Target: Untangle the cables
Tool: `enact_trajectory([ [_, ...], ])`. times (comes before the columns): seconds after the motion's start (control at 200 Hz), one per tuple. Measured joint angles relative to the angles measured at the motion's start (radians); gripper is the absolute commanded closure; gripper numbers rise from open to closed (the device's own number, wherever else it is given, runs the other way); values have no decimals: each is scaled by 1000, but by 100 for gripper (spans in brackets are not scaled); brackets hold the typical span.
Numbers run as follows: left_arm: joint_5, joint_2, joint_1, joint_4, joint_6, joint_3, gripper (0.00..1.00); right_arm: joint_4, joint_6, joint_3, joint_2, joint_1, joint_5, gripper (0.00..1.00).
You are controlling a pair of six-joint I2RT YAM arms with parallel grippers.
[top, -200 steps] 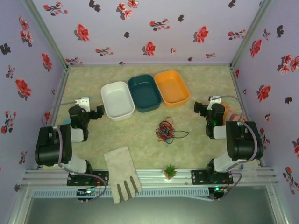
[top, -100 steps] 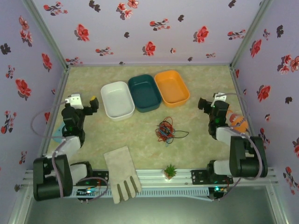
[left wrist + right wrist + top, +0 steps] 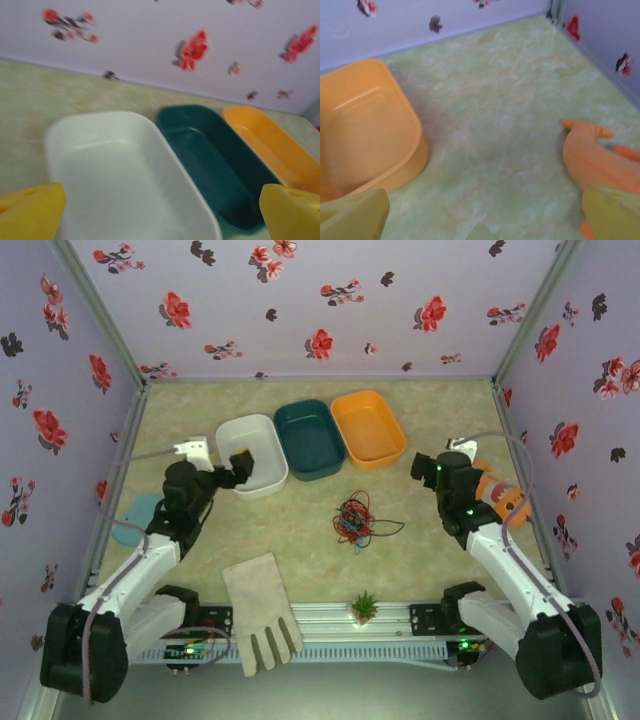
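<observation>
The marbled table [image 3: 296, 389] sits boxed in by lilac walls [image 3: 300, 300] printed with red flowers. The left arm [image 3: 150, 560] and the right arm [image 3: 510, 570] both reach forward from the near edge. A beige glove [image 3: 258, 610] lies flat near the front rail, fingers toward the bases.

Three tubs stand side by side toward the back: white tub [image 3: 252, 452], teal tub [image 3: 309, 438] and orange tub [image 3: 368, 427]. The left gripper [image 3: 240, 465] hangs at the white tub's near-left rim. In its wrist view the left gripper [image 3: 160, 217] has its yellow fingertips [image 3: 30, 210] spread wide with nothing between them. The right gripper [image 3: 428, 470] sits just right of the orange tub, its jaws likewise spread and empty in its own view [image 3: 482, 215]. An orange plush toy [image 3: 500, 500] lies beside it by the right wall.

The cables [image 3: 352, 518] — red, black and blue wires in one loose tangle — lie on the table in front of the teal and orange tubs, between the two grippers and apart from both. A small green plant [image 3: 364, 606] stands at the front rail.
</observation>
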Motion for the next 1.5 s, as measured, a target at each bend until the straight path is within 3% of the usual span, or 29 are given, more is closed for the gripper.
enact_trajectory([
  [0.22, -27, 65, -185, -43, -21, 48, 0, -270, 127, 138, 37, 101, -9, 1],
  [0.355, -29, 122, -270, -44, -21, 54, 0, -413, 227, 183, 64, 131, -31, 7],
  [0.645, 14, 408, -413, -63, -17, 227, 0, -663, 454, 197, 98, 159, -95, 19],
  [1.04, 245, 678, -473, -249, 55, 504, 19, -706, 609, 119, 88, 179, -214, 26],
  [1.5, 269, 832, -541, -422, 123, 629, 22, -589, 711, 32, 118, 254, -319, 36],
])
